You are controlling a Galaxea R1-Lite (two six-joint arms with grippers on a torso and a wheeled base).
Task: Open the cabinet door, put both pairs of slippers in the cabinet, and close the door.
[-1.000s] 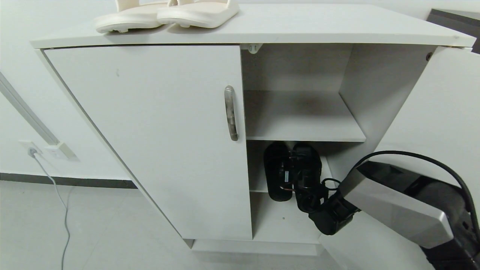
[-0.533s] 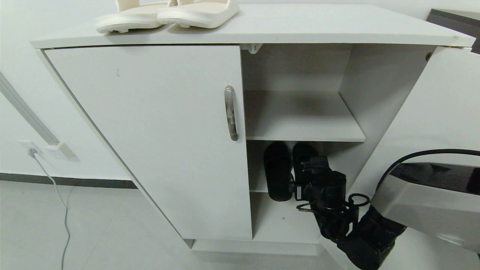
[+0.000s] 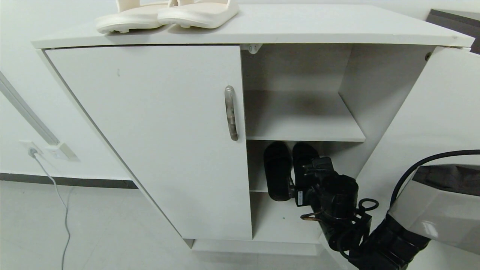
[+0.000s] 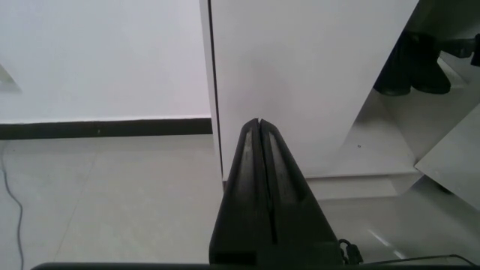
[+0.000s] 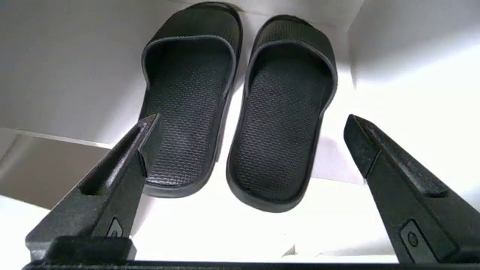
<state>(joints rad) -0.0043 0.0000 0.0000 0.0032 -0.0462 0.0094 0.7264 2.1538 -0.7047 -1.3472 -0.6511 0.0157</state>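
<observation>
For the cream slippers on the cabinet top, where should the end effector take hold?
Probably from the front, pinching the cream slippers across their near ends: they lie side by side, touching, at the front edge of the cabinet top.

You lose the straps of the cream slippers (image 3: 167, 17) past the head view's top edge. The right gripper (image 3: 308, 180) covers the heel end of one of the black slippers (image 3: 277, 172), and the closed door (image 3: 150, 131) hides everything behind it.

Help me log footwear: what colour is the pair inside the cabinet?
Black rubber slide slippers; clearest in right wrist view.
</observation>
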